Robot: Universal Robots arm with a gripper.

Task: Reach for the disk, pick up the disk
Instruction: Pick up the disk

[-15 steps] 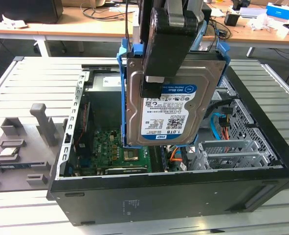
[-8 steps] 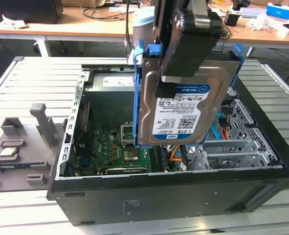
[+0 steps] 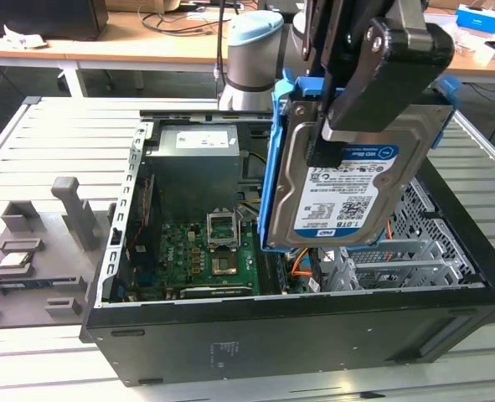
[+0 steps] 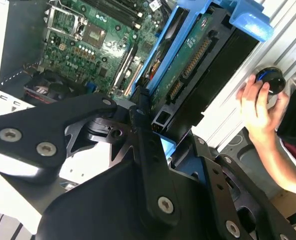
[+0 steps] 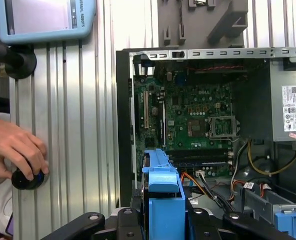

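1. In the exterior view I see the gripper [image 3: 360, 126] up high, over the open computer case [image 3: 255, 352]. It is clamped on the disk [image 3: 343, 184] — the black fingers [image 3: 398, 75] press on the top part of it. The disk hangs upright in the air, above the case and clear of it. Its white and blue label faces this camera, and a blue bracket [image 3: 272, 159] runs along its edges.

2. This same view shows the inside of the case. A green board [image 3: 205, 255] lies flat at the bottom. A grey power box [image 3: 197, 167] sits at the back. Silver metal cages [image 3: 415, 243] stand on the exterior view's right, with orange wires [image 3: 301, 264] near them.

3. The exterior view also shows a grey tray [image 3: 29, 251] on the slatted table [image 3: 54, 142], on the exterior view's left of the case.

4. In the second wrist view I see the disk [image 4: 198, 65] from its thin edge, so the label is hidden. The dark side with its row of pins shows here. A person's hand [image 4: 258, 107] touches a round black and blue knob [image 4: 270, 80] on the table.

5. In the first wrist view I look straight down into the case [image 5: 122, 125]. The blue bracket [image 5: 163, 195] sits between the black fingers. The hand [image 5: 12, 145] rests on the knob [image 5: 25, 179] — well apart from the case. A light blue screen [image 5: 45, 20] lies on the table too.
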